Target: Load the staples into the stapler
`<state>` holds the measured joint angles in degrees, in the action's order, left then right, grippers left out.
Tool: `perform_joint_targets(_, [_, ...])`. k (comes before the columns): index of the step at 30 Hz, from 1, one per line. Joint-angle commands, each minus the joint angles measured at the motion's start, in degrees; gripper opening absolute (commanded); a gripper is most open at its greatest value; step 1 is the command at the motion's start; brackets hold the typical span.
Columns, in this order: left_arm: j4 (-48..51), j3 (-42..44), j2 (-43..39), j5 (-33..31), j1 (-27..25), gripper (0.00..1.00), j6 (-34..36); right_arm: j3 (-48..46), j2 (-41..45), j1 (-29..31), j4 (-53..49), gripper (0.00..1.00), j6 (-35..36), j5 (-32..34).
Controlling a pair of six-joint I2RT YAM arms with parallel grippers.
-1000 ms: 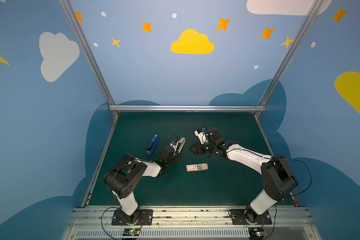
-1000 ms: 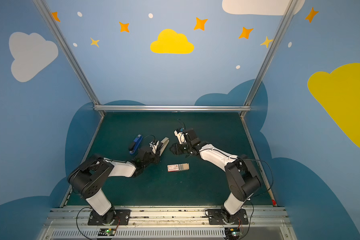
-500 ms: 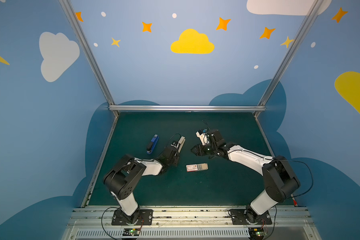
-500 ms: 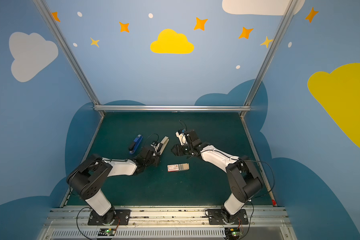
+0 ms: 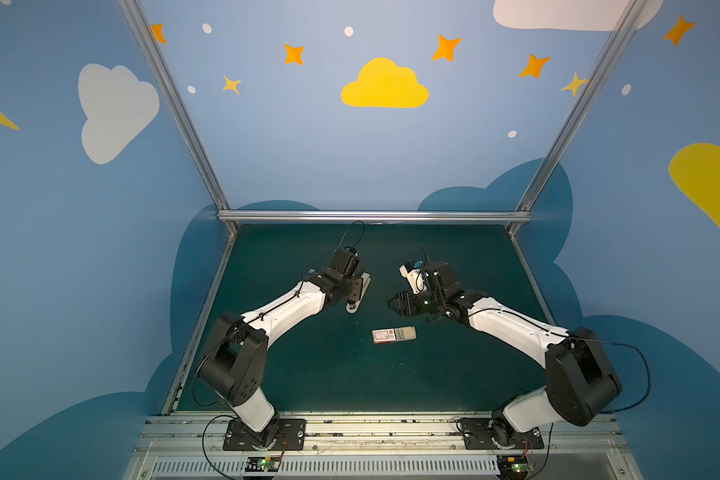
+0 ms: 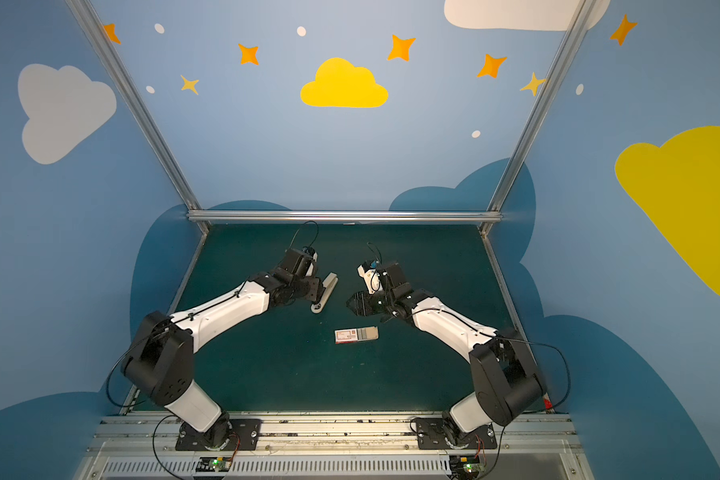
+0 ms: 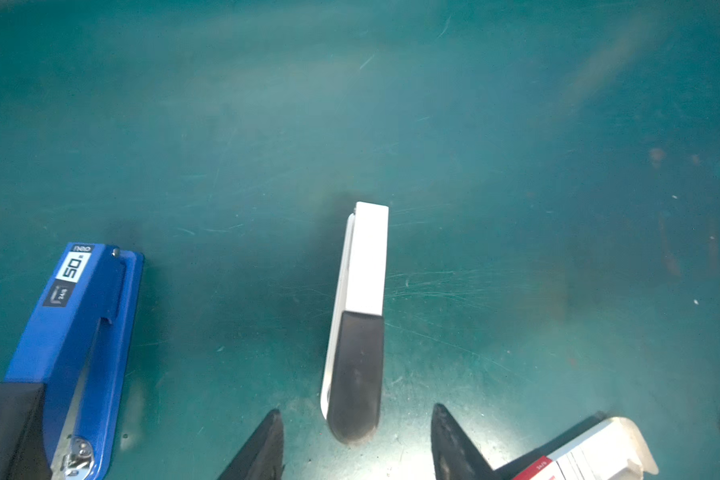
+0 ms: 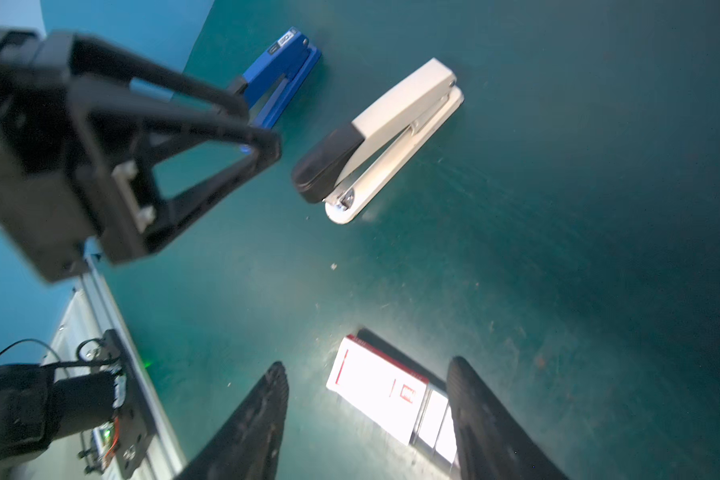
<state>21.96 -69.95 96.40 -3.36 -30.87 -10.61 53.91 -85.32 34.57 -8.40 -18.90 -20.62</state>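
Note:
A white stapler (image 5: 359, 293) (image 6: 325, 293) with a black rear end lies closed on the green mat. My left gripper (image 7: 356, 408) (image 5: 352, 296) is open at that black end, its fingertips (image 7: 273, 419) on either side and apart from it. The staples (image 8: 433, 415) show as pale strips in the slid-out tray of a white-and-red box (image 5: 393, 335) (image 6: 356, 335) (image 7: 591, 453) nearer the front. My right gripper (image 8: 368, 363) (image 5: 393, 303) hovers open above the box, holding nothing.
A blue stapler (image 7: 71, 345) (image 8: 283, 75) lies beside the white one on its left, hidden behind my left arm in both top views. Metal frame rails (image 5: 373, 216) border the mat at the back and sides.
My left gripper has opened and let go of the white stapler, which now rests on the mat. The left arm has lifted at the elbow. The right arm has shifted, its elbow outward and toward the front.

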Motion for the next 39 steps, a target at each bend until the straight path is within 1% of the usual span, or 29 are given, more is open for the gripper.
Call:
perform_joint_targets(1, [13.5, -4.6, 4.2, 3.9, 0.3, 0.59, -1.0, -1.8, 3.0, 0.2, -3.6, 0.62, -0.3, -2.3])
perform_joint_targets(4, [18.4, -9.8, 7.8, 4.8, 0.5, 0.59, -0.6, -3.3, 5.0, 0.6, -4.5, 0.62, -0.1, -2.1])
perform_joint_targets(6, [21.0, -12.6, 10.2, 3.4, 0.5, 0.59, -0.3, -4.1, 5.9, 0.6, -4.8, 0.62, 0.0, -2.1])
perform_joint_targets(10, [23.3, -16.3, 13.6, 3.1, 0.8, 0.58, 0.5, -4.8, 7.2, 0.6, -5.3, 0.62, 0.0, -1.7])
perform_joint_targets(16, [25.0, -19.3, 17.1, 3.2, 0.9, 0.52, 1.3, -5.1, 8.2, 0.6, -6.1, 0.62, 0.5, -0.7])
perform_joint_targets(18, [25.1, -19.7, 17.8, 3.7, 0.9, 0.46, 1.6, -5.2, 8.2, 0.6, -6.1, 0.62, 0.4, -0.7])
perform_joint_targets(19, [25.2, -19.8, 18.3, 3.9, 0.9, 0.42, 1.7, -5.2, 8.2, 0.6, -6.0, 0.62, 0.5, -0.7])
perform_joint_targets(24, [25.0, -19.5, 20.2, 5.2, 0.9, 0.13, 2.1, -5.3, 8.4, 0.6, -5.9, 0.62, 0.3, -0.4])
perform_joint_targets(27, [24.0, -18.1, 20.8, 6.0, 1.0, 0.06, 1.8, -5.5, 8.7, 0.5, -6.0, 0.62, 0.2, -0.2])
perform_joint_targets(29, [23.7, -17.8, 21.4, 6.5, 1.0, 0.04, 1.7, -5.4, 8.8, 0.5, -6.1, 0.62, 0.3, -0.1])
perform_joint_targets(39, [22.3, -16.0, 23.0, 8.3, 1.3, 0.04, 0.9, -5.4, 9.4, 0.5, -6.2, 0.62, 0.0, 0.1])
